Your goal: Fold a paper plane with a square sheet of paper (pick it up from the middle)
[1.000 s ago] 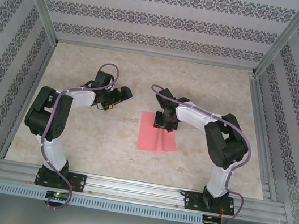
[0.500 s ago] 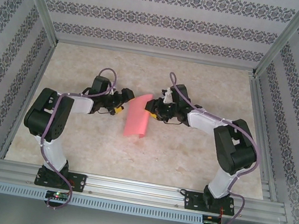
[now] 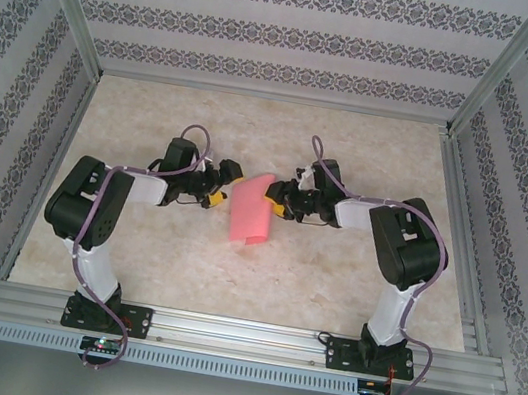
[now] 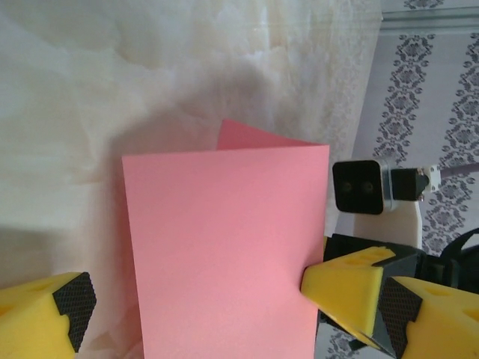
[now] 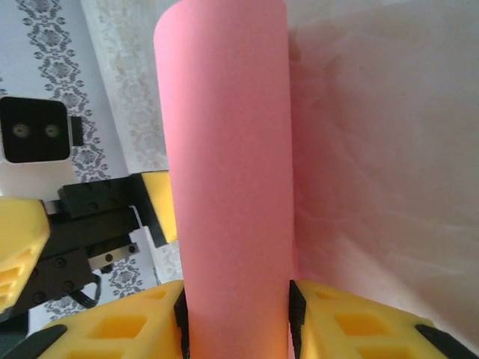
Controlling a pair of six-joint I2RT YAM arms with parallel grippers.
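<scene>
The square sheet of paper [image 3: 249,215] is pink-red and hangs above the table, bent over into a loose curl. My right gripper [image 3: 277,198] is shut on it from the right. In the right wrist view the curled paper [image 5: 224,149] runs up between the pads of my right gripper [image 5: 236,325], which press on both of its sides. My left gripper [image 3: 224,187] stands open just left of the sheet. In the left wrist view the flat paper [image 4: 224,247] spans the gap of my left gripper [image 4: 239,318], whose fingers [image 4: 45,321] stay apart from it.
The marble tabletop [image 3: 333,270] lies below both arms. Patterned walls [image 3: 291,35] and aluminium posts close in the sides and back. A metal rail [image 3: 240,338] runs along the near edge, where the arm bases sit.
My right gripper lifted the sheet off the table and carried it back and left, and the sheet curled over. My left gripper moved right, up to the sheet, and stayed open.
</scene>
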